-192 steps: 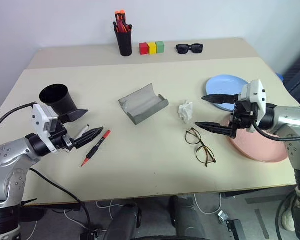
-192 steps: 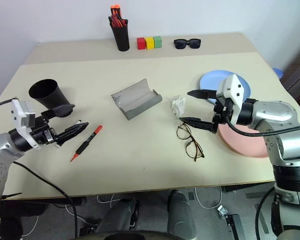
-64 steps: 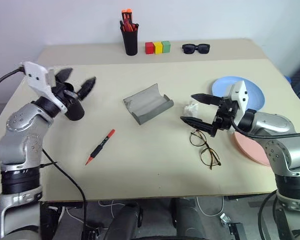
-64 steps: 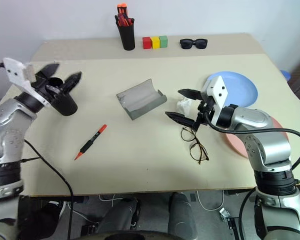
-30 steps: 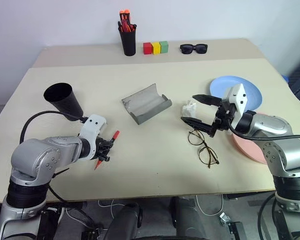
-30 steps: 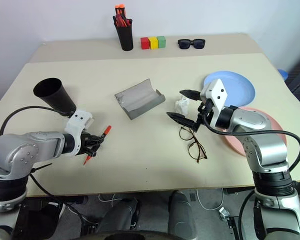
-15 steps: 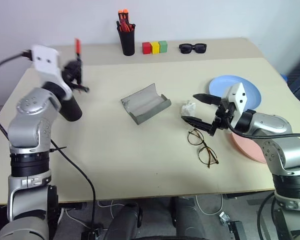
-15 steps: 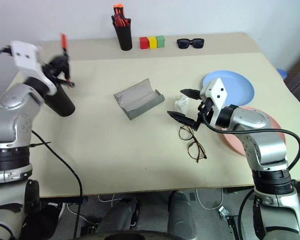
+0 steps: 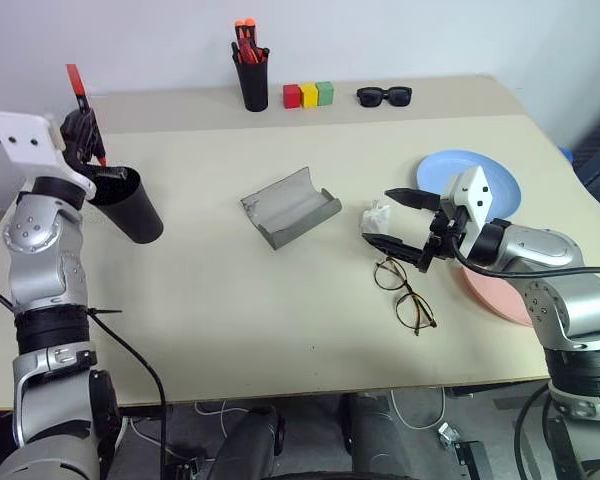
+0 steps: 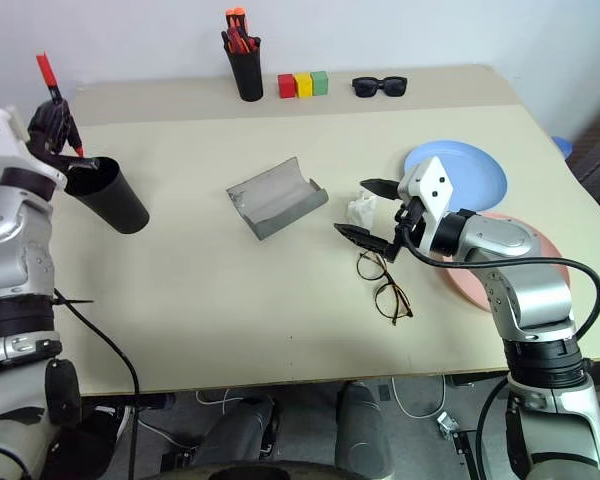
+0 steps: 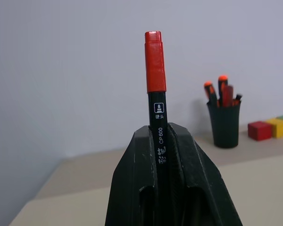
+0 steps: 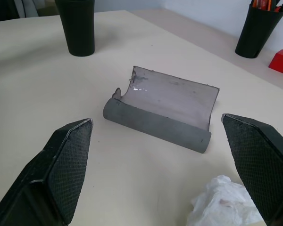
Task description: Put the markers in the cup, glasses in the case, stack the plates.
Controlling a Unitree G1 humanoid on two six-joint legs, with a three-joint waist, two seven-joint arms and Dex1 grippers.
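Observation:
My left gripper [image 9: 80, 128] is shut on the red marker [image 9: 76, 82] with a black middle. It holds the marker upright, red end up, just above the far left rim of the black cup [image 9: 132, 207]. In the left wrist view the marker [image 11: 155, 70] stands between the closed fingers [image 11: 132, 188]. My right gripper [image 9: 380, 216] hangs open above the table, right of the open grey case [image 9: 288, 207]. The wire-frame glasses [image 9: 405, 290] lie just in front of it. The blue plate [image 9: 510, 185] and the pink plate [image 9: 500, 295] lie side by side behind the right arm.
A crumpled white tissue [image 9: 377, 213] lies under the right gripper. At the table's back stand a black pen holder [image 9: 252, 78] with orange pens, three coloured blocks [image 9: 308, 95] and black sunglasses [image 9: 383, 96].
The left gripper lifted the red marker off the table, swung it upright and carried it up and left to above the cup. The right arm shifted a little left.

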